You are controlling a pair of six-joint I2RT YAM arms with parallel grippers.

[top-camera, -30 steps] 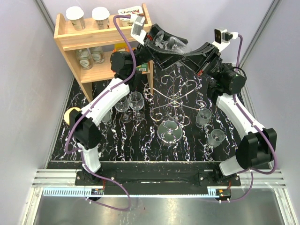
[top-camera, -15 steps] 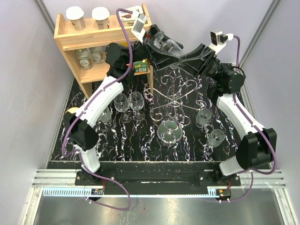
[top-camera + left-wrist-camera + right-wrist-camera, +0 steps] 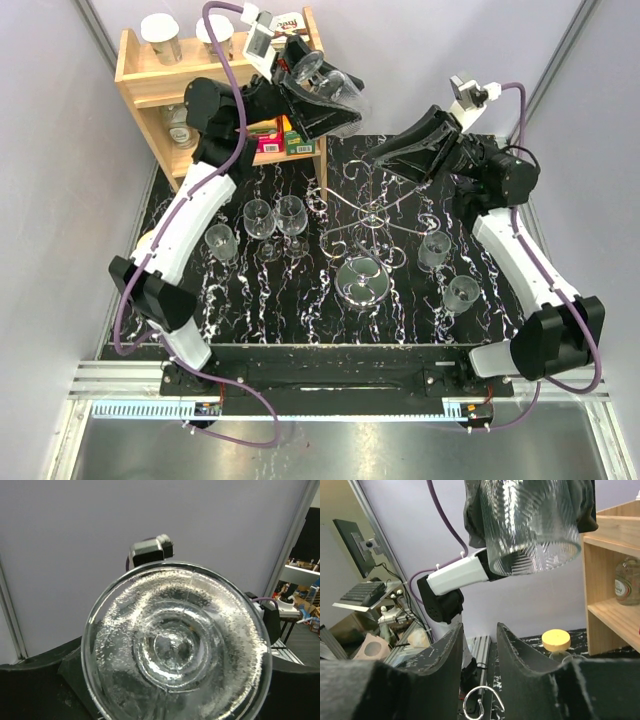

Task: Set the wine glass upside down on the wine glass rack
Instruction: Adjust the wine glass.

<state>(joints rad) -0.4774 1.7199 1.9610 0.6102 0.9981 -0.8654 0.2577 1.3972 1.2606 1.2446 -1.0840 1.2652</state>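
Observation:
A clear ribbed wine glass (image 3: pixel 328 88) hangs high at the back, beside the wooden shelf, with my left gripper (image 3: pixel 318 100) shut on it. Its round foot (image 3: pixel 177 645) fills the left wrist view and hides the fingers. Seen from the right wrist, its bowl (image 3: pixel 530 525) hangs mouth down. My right gripper (image 3: pixel 378 157) stands open and apart from the glass, above the back of the wine glass rack (image 3: pixel 375 213). Its fingers (image 3: pixel 445 655) have nothing between them, and one wire curl of the wine glass rack (image 3: pixel 480 705) shows below them. The rack's shiny disc base (image 3: pixel 362 280) sits mid-table.
The wooden shelf (image 3: pixel 140 85) with jars and boxes stands at the back left. Several upright glasses stand on the black mat: three to the left of the rack (image 3: pixel 258 218) and two to its right (image 3: pixel 434 247). A yellow sponge (image 3: pixel 150 245) lies at the left edge.
My right gripper has opened, let go of the glass and moved down a little. The left arm has carried the glass up and left toward the shelf.

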